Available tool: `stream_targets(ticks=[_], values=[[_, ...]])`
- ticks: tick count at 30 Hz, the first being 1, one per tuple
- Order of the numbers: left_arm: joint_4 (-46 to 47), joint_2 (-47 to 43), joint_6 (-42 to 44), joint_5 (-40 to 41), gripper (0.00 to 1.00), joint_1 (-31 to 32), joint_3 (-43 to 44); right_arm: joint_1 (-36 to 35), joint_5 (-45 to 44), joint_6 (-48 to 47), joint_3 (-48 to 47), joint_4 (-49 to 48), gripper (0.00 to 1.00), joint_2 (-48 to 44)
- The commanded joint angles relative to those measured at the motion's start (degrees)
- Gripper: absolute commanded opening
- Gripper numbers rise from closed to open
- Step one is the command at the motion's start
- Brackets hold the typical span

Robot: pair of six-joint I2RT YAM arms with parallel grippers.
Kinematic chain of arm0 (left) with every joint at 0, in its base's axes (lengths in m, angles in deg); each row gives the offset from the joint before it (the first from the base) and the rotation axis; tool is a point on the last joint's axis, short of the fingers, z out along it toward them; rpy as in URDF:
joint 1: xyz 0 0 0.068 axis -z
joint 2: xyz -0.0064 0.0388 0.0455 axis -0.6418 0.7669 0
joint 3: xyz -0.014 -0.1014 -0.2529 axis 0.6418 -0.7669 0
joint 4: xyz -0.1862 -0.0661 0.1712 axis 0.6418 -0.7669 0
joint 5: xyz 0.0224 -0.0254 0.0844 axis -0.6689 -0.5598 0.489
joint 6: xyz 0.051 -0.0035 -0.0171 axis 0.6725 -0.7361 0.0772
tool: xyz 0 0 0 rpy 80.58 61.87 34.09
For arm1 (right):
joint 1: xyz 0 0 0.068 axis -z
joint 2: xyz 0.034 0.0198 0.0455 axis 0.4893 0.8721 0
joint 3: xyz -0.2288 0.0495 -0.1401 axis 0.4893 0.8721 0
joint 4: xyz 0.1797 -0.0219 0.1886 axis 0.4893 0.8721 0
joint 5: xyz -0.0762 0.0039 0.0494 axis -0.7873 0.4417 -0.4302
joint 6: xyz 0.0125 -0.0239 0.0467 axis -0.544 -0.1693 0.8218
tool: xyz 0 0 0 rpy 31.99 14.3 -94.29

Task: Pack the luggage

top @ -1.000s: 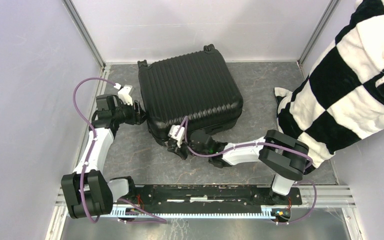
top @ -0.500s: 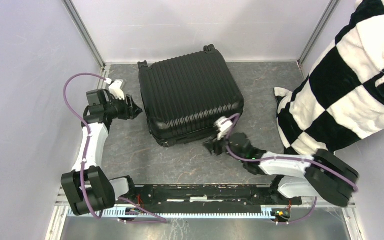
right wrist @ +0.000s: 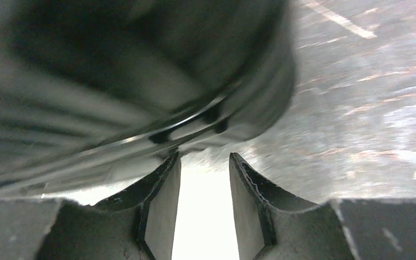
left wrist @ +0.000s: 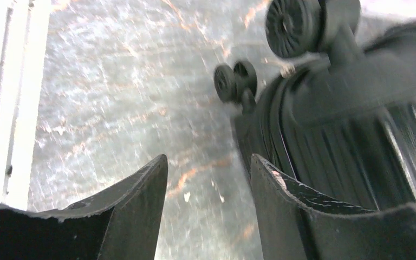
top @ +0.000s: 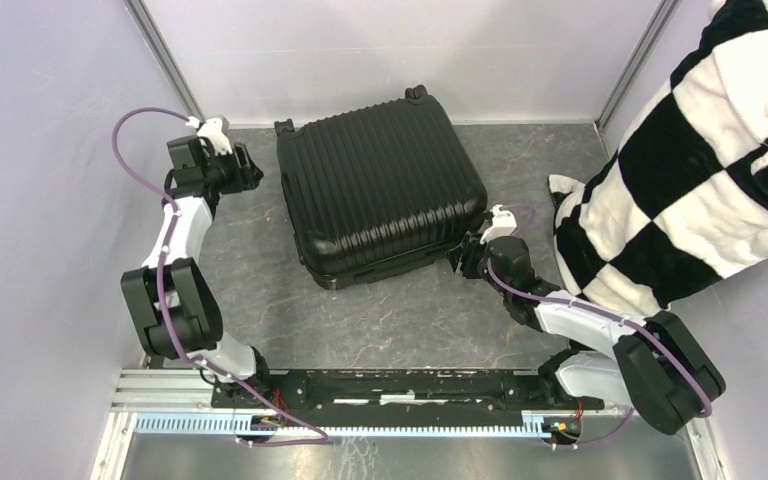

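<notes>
The luggage (top: 380,190) is a black ribbed hard-shell suitcase lying flat and closed in the middle of the grey floor. My left gripper (top: 250,172) stands open beside its far-left corner. In the left wrist view the left gripper (left wrist: 208,162) has only bare floor between its fingers, with the luggage (left wrist: 352,124) on the right and its caster wheels (left wrist: 235,81) ahead. My right gripper (top: 463,260) is open at the near-right corner. In the right wrist view that gripper (right wrist: 204,160) sits just under the rounded corner of the luggage (right wrist: 141,81), holding nothing.
A black-and-white checkered blanket (top: 700,170) hangs in at the right and reaches the floor beside the right arm. Pale walls and metal posts (top: 170,70) close in the cell. A rail (top: 400,385) with both arm bases runs along the near edge.
The left gripper has moved away from the suitcase's left side toward the far-left corner. The right arm has swung from the near edge to the near-right corner, and its jaws have opened.
</notes>
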Motion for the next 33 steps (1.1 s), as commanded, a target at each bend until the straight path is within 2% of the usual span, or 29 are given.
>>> stream_targets(ticks=[1,6,10,17,24,28,33], values=[[9.07,5.18,-8.95,8.57,0.65,1.84,5.25,7.46,-3.04,5.22,-3.42,-3.39,0.44,2.27],[12.32,10.10,-10.49,12.66,0.68,4.38,7.56,15.40,-0.68,5.16,-9.02,-4.14,0.41,6.63],[14.18,13.31,-8.85,13.16,0.70,5.63,10.23,17.18,1.37,3.98,-12.08,-2.30,0.40,8.11],[16.45,19.80,-12.85,15.61,0.70,7.13,14.73,17.31,0.56,4.07,-6.06,-1.68,0.40,4.26],[16.80,24.18,-17.69,16.18,0.70,8.19,15.95,17.36,3.87,6.61,-0.64,-0.95,0.40,0.71],[18.70,23.66,-18.06,13.33,0.69,9.42,13.81,17.27,5.03,7.74,-0.35,-0.95,0.40,0.74],[24.72,19.80,-15.93,-1.13,0.69,11.43,7.96,17.43,6.72,7.19,-4.50,-0.61,0.41,3.88]])
